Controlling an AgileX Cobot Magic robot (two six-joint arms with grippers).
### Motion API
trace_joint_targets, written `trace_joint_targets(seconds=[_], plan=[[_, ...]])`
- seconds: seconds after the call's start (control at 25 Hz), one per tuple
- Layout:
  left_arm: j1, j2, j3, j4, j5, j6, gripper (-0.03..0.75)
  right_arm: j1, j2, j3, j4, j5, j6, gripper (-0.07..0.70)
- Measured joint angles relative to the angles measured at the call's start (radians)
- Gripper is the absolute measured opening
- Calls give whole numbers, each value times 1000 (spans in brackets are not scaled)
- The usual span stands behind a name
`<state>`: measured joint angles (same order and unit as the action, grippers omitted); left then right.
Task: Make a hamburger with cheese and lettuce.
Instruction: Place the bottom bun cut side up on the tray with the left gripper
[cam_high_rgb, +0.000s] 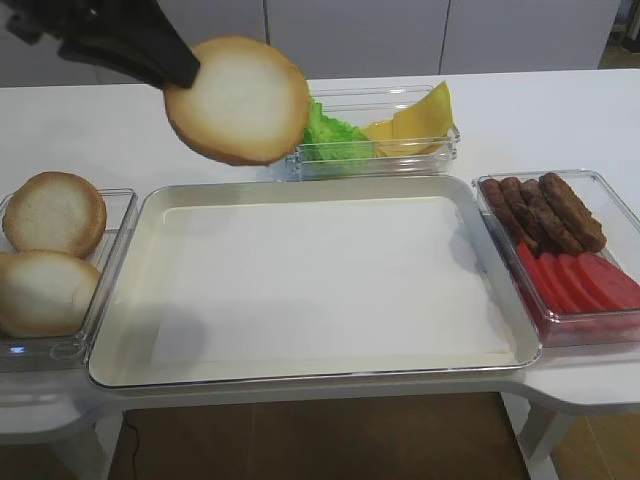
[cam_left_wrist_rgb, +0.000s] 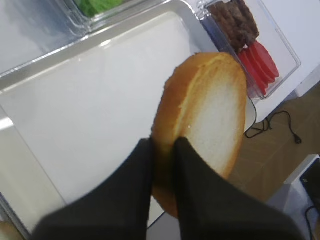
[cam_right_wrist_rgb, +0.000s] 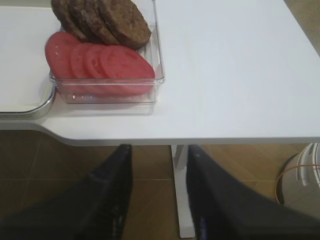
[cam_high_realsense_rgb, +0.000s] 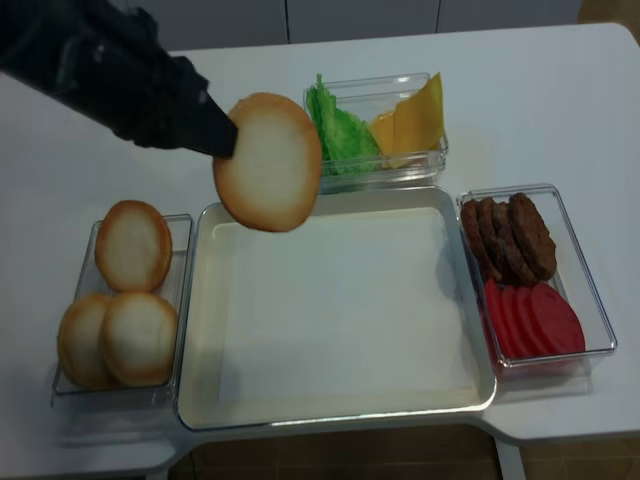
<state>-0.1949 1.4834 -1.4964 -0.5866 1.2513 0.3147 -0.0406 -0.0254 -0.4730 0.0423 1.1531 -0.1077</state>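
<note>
The left gripper (cam_left_wrist_rgb: 162, 150) has its fingers (cam_left_wrist_rgb: 132, 172) pinching the edge of the hamburger (cam_high_rgb: 238, 98) bun half, holding it up in the air above the far left corner of the big white tray (cam_high_rgb: 140, 225), cut face tilted toward the near side. The tray is the thing to steer by on this white counter (cam_high_rgb: 540, 120).

Just behind the tray's far edge sits a clear box (cam_high_rgb: 440, 150) with the lettuce (cam_high_rgb: 333, 135) bunched on its left and the cheese (cam_high_rgb: 420, 118) slices leaning on its right.

Left of the tray, another clear bin (cam_high_rgb: 118, 215) holds three more buns (cam_high_rgb: 55, 213).

Right of the tray, a third clear container (cam_high_rgb: 610, 190) carries dark patties (cam_high_rgb: 545, 212) at the far end and red tomato slices (cam_high_rgb: 580, 280) at the near end.

The right gripper (cam_right_wrist_rgb: 159, 192) hangs off the counter's near edge, right of the tray and just past the tomato container, its fingers (cam_right_wrist_rgb: 112, 200) spread apart over the brown floor (cam_right_wrist_rgb: 65, 160) with nothing between them.

I can't make out any label or writing on the containers.
</note>
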Motion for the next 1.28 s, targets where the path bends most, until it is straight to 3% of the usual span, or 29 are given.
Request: trace_joint_targets(seconds=[0.28, 0.48, 1.0, 1.28], plan=[[-71, 184, 0, -85, -11, -56, 78, 0, 0, 0, 0, 0, 0, 279], [-73, 288, 0, -104, -24, -89, 78, 0, 0, 0, 0, 0, 0, 279], [-73, 414, 0, -121, -47, -118, 78, 0, 0, 0, 0, 0, 0, 279], [-114, 445, 0, -121, -87, -118, 74, 0, 0, 0, 0, 0, 0, 279]])
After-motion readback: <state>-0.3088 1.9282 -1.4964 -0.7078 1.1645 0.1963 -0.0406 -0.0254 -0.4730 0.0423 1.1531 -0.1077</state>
